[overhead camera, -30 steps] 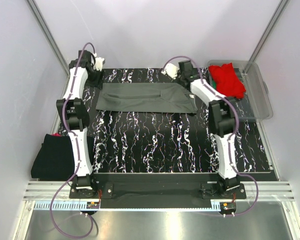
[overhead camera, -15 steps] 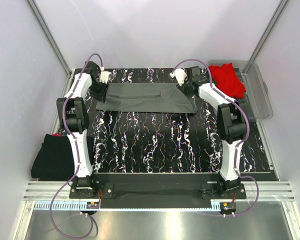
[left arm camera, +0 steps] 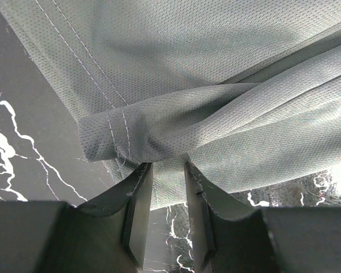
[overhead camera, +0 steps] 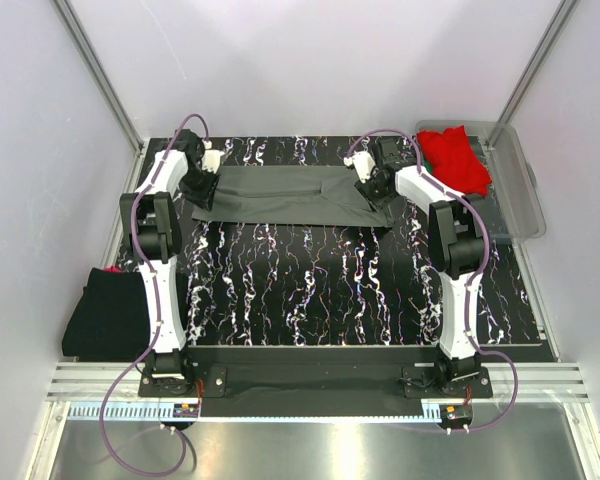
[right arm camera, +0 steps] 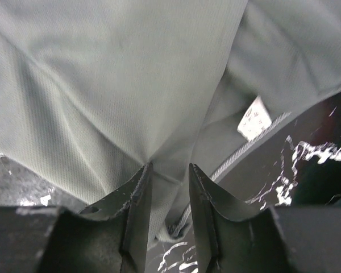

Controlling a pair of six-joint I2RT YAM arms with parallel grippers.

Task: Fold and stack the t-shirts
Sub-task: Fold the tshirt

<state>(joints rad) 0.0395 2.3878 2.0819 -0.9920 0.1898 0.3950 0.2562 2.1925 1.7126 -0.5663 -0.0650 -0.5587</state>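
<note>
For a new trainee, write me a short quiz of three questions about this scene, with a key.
1. True or false: the red cloth t-shirt lies in the clear plastic tub.
2. Fill in: the folded black t-shirt lies beside the ___ arm.
3. The left gripper and right gripper are both at: A red shirt, B black shirt, C the flat dark grey t-shirt?
Key: 1 true; 2 left; 3 C.

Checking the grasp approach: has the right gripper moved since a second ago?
Yes: the right gripper moved nearward, from beyond the dark grey t-shirt's far edge onto its right end.
</note>
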